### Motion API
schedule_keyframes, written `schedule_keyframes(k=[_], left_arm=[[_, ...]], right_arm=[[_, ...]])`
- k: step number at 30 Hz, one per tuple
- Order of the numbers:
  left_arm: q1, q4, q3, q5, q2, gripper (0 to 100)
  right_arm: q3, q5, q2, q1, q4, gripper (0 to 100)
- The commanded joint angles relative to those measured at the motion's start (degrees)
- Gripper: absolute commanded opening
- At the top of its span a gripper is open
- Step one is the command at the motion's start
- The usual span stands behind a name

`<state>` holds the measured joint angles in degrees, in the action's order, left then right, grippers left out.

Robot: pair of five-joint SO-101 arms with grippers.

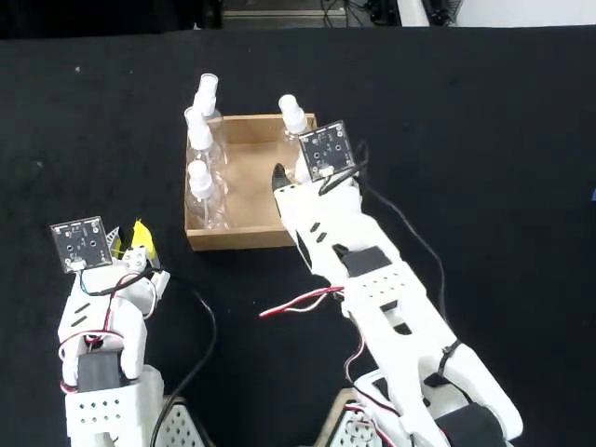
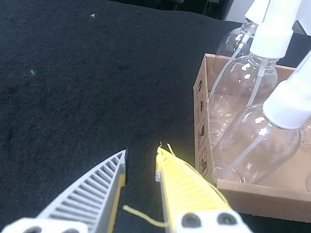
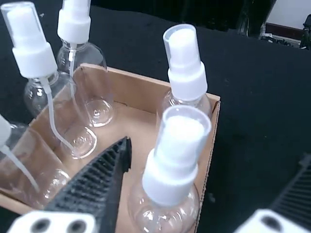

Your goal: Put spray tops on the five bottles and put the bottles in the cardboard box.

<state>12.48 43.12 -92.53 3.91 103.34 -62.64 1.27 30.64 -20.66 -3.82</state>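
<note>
The cardboard box (image 1: 244, 237) stands mid-table with clear bottles in it, each with a white spray top. Three bottles (image 1: 200, 140) line its left wall and one bottle (image 1: 291, 114) stands in its back right corner. My right gripper (image 1: 296, 173) hangs over the box's right side. In the right wrist view it (image 3: 214, 160) is open wide, with another capped bottle (image 3: 172, 155) upright between its fingers and touching neither. My left gripper (image 2: 142, 151) is low over the cloth left of the box (image 2: 203, 121), slightly open and holding nothing.
Black cloth covers the table (image 1: 484, 121), with free room on both sides of the box. Red and white wires (image 1: 298, 303) trail beside the right arm. Both arm bases sit at the front edge.
</note>
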Motion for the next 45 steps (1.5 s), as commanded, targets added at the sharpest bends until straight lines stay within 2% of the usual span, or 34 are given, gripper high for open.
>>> schedule_keyframes(k=[1, 24, 30, 38, 41, 45], left_arm=[[0.5, -1.5, 1.1, 0.1, 0.5, 10], [0.5, -1.5, 0.9, 0.1, 0.5, 10], [0.5, -1.5, 0.9, 0.1, 0.5, 10], [0.5, -1.5, 0.9, 0.1, 0.5, 10], [0.6, -1.5, 0.9, 0.1, 0.5, 10], [0.6, -1.1, 0.8, 0.1, 0.5, 10]], right_arm=[[3.5, -0.6, 2.6, -0.2, -0.4, 45.3], [2.9, -0.6, 18.7, -0.2, -8.7, 45.3], [4.3, -0.6, 27.6, 0.0, -16.7, 45.3], [5.1, -0.7, 37.8, 9.1, -26.1, 45.1], [4.8, -0.7, 40.7, 14.4, -30.7, 36.8], [3.2, -0.4, 42.6, 18.9, -33.8, 10.3]])
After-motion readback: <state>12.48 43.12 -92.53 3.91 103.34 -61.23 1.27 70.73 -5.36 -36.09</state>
